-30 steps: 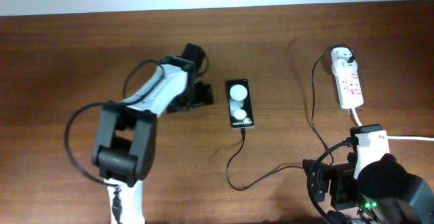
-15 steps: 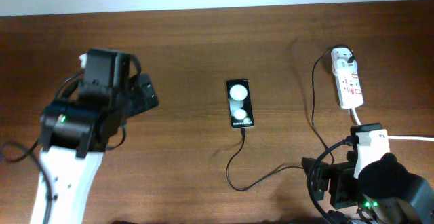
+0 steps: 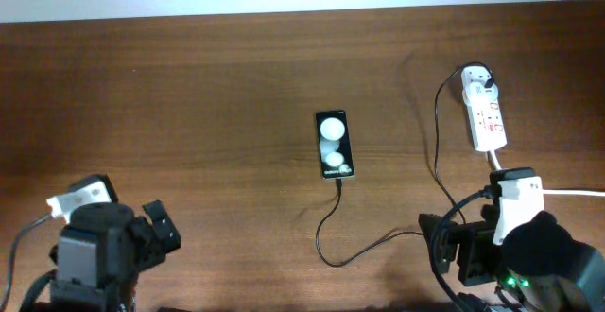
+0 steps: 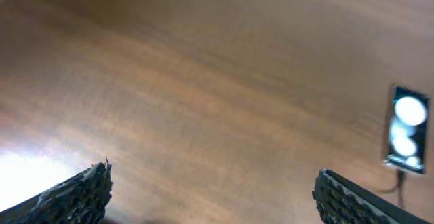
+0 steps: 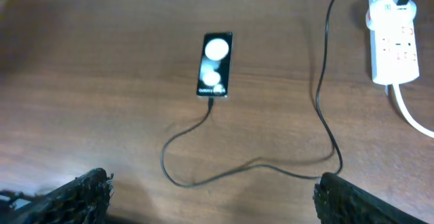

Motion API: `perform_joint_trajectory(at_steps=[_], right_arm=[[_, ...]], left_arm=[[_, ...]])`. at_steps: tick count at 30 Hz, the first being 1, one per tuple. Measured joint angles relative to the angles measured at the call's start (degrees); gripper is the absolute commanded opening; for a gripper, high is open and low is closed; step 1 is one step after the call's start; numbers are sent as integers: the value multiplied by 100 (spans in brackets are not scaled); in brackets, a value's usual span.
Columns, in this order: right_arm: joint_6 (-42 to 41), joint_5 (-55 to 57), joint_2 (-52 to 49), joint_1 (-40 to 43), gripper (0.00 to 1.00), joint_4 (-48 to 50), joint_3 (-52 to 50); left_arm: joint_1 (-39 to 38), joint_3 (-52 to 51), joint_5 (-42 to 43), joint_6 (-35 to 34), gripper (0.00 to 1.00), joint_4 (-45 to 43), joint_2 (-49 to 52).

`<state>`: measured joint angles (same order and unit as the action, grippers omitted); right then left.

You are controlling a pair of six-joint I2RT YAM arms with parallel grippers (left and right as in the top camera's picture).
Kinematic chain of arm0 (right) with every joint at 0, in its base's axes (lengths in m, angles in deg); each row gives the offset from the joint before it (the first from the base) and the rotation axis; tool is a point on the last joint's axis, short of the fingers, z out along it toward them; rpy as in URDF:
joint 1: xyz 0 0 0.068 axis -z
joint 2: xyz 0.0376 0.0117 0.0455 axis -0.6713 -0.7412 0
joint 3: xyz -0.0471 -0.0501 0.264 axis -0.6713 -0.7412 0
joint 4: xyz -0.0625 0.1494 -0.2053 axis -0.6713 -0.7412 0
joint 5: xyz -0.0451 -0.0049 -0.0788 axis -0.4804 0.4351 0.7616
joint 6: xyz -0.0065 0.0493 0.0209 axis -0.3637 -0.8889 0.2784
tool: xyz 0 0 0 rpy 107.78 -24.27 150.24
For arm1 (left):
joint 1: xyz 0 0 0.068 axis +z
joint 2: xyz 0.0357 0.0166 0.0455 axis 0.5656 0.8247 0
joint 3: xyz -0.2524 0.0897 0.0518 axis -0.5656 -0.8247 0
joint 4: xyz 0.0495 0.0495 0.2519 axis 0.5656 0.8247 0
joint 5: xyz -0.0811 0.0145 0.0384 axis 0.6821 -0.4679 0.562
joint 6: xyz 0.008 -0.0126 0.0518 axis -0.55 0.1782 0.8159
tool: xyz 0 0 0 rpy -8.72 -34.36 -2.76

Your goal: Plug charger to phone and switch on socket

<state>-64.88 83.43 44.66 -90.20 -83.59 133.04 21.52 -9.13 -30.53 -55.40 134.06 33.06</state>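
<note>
The black phone [image 3: 334, 145] with two white round patches lies mid-table; it also shows in the left wrist view [image 4: 407, 132] and the right wrist view [image 5: 215, 64]. The charger cable [image 3: 378, 241] runs from the phone's near end, loops across the wood [image 5: 224, 176], and rises to its white plug head [image 3: 475, 82] in the socket. The white socket strip [image 3: 486, 113] lies at the far right and shows in the right wrist view [image 5: 392, 41]. My left gripper [image 4: 213, 197] is open and empty at the front left. My right gripper [image 5: 213, 197] is open and empty at the front right, above the cable loop.
The socket's thick white cord [image 3: 567, 194] runs off to the right past my right arm [image 3: 515, 246]. My left arm [image 3: 99, 251] sits at the front left corner. The table's far edge [image 3: 302, 11] meets a white wall.
My left arm has drawn back from beside the phone to the front left corner of the table. The phone, cable, socket and right arm have not moved.
</note>
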Motion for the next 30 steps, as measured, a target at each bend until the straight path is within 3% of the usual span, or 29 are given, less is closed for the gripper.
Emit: perform_joint_trajectory(at_steps=[6,13,16,24,30], right_arm=[[2,81,-256,0,99,262,0],[-328,122,-1346,0,99,352,0],[-560,127,-1528,0,99,409,0],[-669,129,-1528,0,99,555,0],[-732,127,-1528,0,99,557,0]], left_arm=[[0,-468,-20,0,99,304,2],[0,-472,-107,0,99,365,-24],[0,-474,-151,0,99,378,-343],[0,-492,-317,0,99,402,-2358],[0,-494,-321,0,99,404,-2612]])
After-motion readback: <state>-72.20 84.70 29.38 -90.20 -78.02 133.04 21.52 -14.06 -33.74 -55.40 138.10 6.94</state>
